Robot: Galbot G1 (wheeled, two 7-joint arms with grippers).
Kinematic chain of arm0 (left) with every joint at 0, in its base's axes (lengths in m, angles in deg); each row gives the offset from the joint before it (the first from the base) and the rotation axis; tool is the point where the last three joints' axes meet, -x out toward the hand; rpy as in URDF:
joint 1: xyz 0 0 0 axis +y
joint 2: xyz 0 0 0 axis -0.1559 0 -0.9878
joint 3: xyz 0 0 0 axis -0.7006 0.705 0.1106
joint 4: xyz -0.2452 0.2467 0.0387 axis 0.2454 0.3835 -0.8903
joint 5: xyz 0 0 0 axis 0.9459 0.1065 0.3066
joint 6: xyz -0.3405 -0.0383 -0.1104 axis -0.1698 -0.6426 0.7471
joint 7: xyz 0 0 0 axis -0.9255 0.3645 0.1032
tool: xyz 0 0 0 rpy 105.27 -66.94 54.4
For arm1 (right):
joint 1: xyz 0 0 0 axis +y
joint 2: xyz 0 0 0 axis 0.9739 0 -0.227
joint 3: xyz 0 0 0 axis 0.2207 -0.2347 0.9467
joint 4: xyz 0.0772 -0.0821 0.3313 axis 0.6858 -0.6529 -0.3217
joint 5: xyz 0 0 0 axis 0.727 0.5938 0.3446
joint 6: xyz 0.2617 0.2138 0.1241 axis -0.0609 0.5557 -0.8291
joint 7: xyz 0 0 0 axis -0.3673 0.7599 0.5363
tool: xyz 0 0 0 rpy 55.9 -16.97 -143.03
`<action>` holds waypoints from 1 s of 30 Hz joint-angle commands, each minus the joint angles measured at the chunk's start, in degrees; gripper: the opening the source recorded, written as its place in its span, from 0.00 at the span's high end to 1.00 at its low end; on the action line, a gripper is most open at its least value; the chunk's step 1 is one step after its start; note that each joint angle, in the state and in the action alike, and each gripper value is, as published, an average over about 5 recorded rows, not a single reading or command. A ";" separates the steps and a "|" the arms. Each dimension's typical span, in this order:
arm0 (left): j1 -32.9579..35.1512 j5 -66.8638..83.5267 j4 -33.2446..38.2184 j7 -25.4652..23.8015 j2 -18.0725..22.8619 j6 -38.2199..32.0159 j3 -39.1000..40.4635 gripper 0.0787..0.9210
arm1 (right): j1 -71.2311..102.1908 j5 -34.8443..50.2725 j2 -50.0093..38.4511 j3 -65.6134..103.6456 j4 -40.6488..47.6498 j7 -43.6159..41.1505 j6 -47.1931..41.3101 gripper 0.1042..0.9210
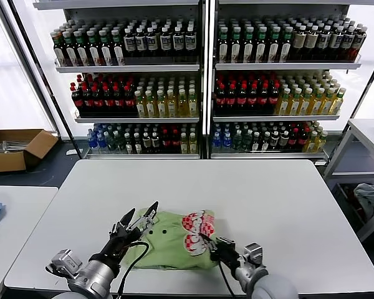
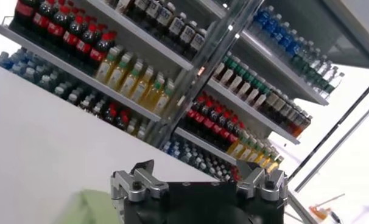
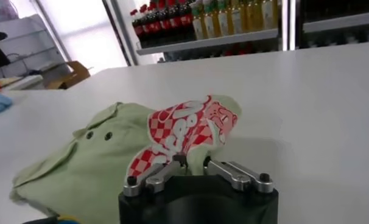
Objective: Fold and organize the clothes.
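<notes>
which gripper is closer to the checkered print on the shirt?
Right. The right gripper sits at the checkered print on the shirt; the left gripper is open over the opposite, collar-side edge.

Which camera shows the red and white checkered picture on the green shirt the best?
The right wrist view: the checkered print covers the right end of the shirt, close up, just beyond the right gripper. The head view shows it smaller, from above. The left wrist view shows only a green corner of shirt, no print.

The soft light green polo shirt (image 1: 168,240) bears a red-and-white checkered print (image 1: 195,232) and lies on the plain white table (image 1: 249,199).
</notes>
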 commanded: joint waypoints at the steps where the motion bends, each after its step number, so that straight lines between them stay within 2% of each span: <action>1: 0.29 -0.44 -0.93 -0.44 0.55 -0.26 -0.73 0.12 | 7.52 -4.49 -9.47 15.66 -0.58 -5.44 4.09 0.95; 5: -0.64 -1.93 -3.03 -1.97 0.54 -0.90 -0.95 0.12 | 7.98 -4.34 -10.45 17.14 1.40 -6.04 9.54 0.97; 9: -1.33 -10.42 -7.17 -8.03 -0.24 -3.60 -2.62 0.12 | 6.78 -4.64 -9.20 19.38 3.16 -5.69 11.88 0.90; 14: -1.89 -28.11 -13.91 -14.86 -1.72 -9.61 -5.86 0.12 | 4.94 -2.33 -9.93 24.30 7.10 -4.88 13.46 0.73; 17: -2.07 -34.48 -17.06 -17.09 -2.35 -13.01 -8.19 0.12 | 4.45 0.12 -10.84 26.14 6.90 -4.44 13.60 0.62; 24: -2.18 -34.81 -17.39 -17.79 -2.47 -13.55 -9.86 0.12 | 0.47 -1.70 -7.28 22.60 4.39 -1.56 13.41 0.38; 30: -1.65 -35.38 -16.50 -17.56 -1.23 -13.19 -8.19 0.12 | -6.42 -6.63 -0.57 6.54 4.08 2.90 8.84 0.18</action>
